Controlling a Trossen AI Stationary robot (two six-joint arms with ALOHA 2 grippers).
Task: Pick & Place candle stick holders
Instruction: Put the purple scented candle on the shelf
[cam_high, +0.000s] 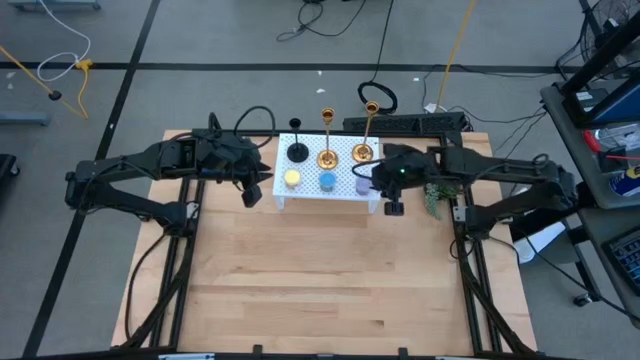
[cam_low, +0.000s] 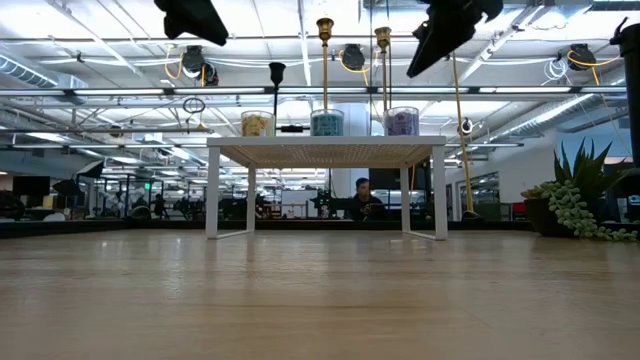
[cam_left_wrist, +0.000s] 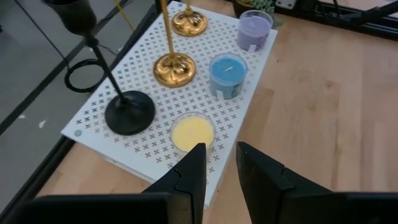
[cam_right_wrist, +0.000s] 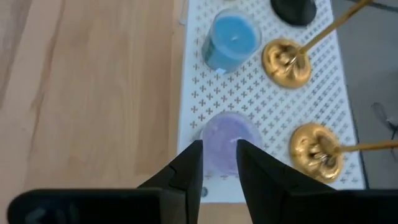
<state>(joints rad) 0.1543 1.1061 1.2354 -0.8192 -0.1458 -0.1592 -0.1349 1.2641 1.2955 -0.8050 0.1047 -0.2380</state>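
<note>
both grippers poised at the ends of the stand, nothing yet picked.

all six pieces are seen on the white perforated stand at the far middle of the table: black holder and two brass holders along the far row, yellow, blue and lavender candles along the near row. the left gripper is held to the left of the yellow candle and the right gripper over the lavender one, each narrowly parted and holding nothing (approach step, it is judged). a wider opening and a descent are called for next.
</note>
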